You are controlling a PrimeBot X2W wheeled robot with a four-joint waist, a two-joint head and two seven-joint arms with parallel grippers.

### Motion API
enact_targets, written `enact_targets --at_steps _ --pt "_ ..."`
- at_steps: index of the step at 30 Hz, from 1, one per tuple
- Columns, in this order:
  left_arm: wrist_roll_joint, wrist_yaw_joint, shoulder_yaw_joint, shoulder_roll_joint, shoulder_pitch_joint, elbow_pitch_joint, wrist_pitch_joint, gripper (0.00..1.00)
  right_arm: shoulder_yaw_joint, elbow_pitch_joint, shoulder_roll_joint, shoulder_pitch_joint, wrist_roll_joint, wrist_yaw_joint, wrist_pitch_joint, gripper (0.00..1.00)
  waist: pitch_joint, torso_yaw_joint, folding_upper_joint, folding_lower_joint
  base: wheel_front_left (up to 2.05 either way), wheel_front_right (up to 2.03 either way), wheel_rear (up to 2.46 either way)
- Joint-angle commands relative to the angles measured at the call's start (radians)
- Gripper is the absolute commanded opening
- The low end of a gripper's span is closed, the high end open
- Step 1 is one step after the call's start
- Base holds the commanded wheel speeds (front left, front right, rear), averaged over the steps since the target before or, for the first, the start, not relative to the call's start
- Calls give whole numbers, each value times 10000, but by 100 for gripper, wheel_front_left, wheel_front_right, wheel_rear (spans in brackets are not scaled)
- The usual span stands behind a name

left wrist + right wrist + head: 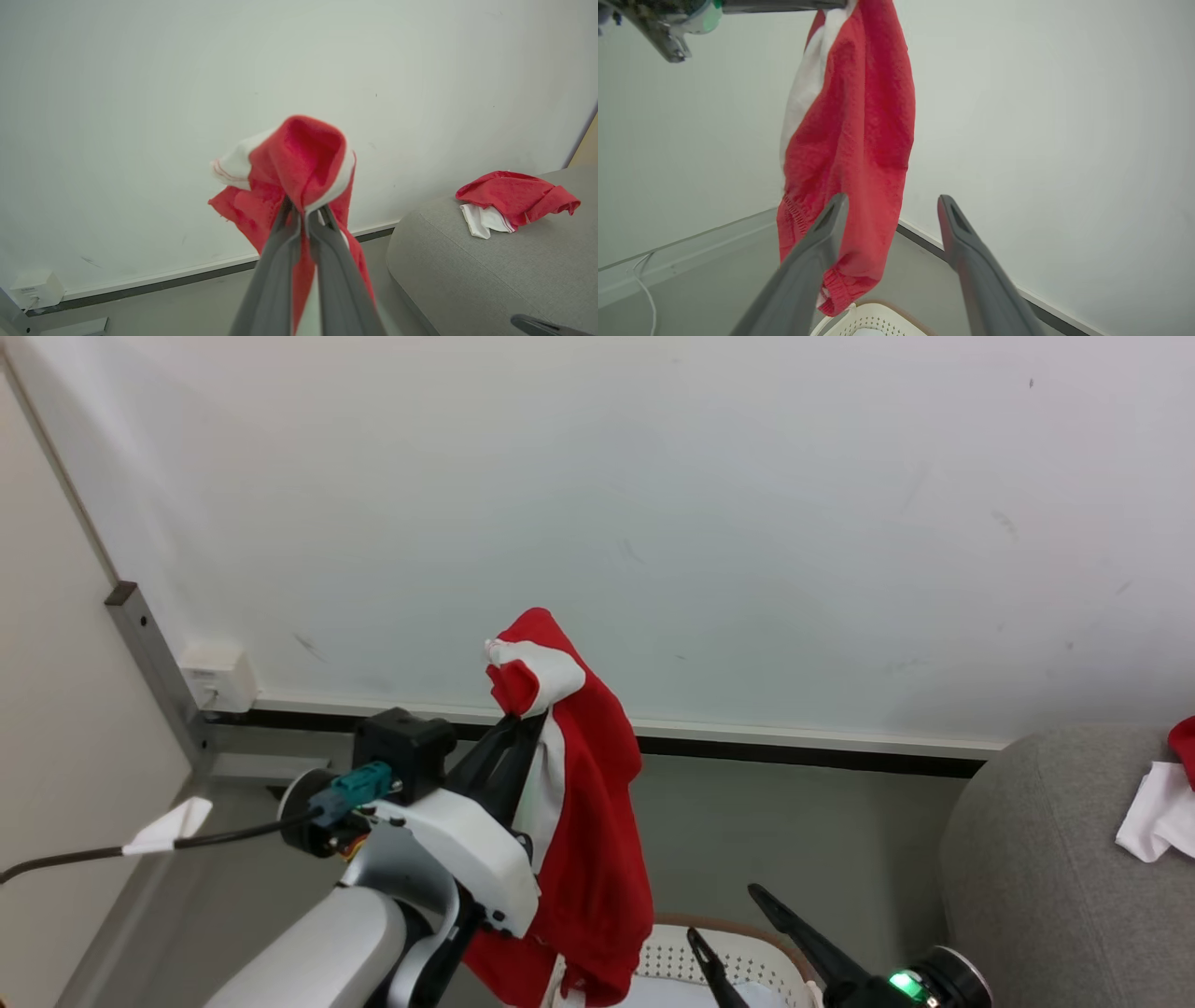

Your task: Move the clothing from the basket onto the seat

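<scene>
Currently held: a red-and-white garment (pixel 588 821), pinched at a bunched fold near its top by the left gripper (pixel 306 212), whose jaws are clenched on the cloth.
Where: it hangs free above the laundry basket (pixel 681 961), lower hem near the rim, well apart from the grey sofa (pixel 1046 859).
Right gripper (pixel 892 203): spread wide and holding nothing, just beside the dangling lower half.
Handling: probably light and limp — it should drape, swing and fold on landing. It looks neither fragile nor slick, so any gathered fold would do as a hold.
Look: crinkled red body, a white side panel, a gathered elastic hem, and thin red stripe trim on a white edge.
On the seat: another red-and-white garment (pixel 514 196) lies crumpled.
</scene>
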Motion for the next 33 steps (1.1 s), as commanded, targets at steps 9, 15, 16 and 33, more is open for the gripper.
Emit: enact_targets --at_steps 9,15,16,33 --pt "237 -198 -367 -336 -417 -110 139 0 1232 2149 148 -2182 668 -26 -259 100 113 418 -1 0 0 0 0" --pt "292 -411 -705 -643 -615 44 191 0 2464 3736 134 -3610 1968 -24 -434 100 96 808 -1 0 0 0 0" --pt "294 -438 -752 -685 -636 74 197 0 2674 3947 146 -3831 2165 -24 -461 100 92 862 -1 0 0 0 0" --pt "116 -542 -854 -885 -709 588 -13 0 3908 5724 140 -5299 4362 -24 -736 0 2 1098 -1 0 0 0 0"
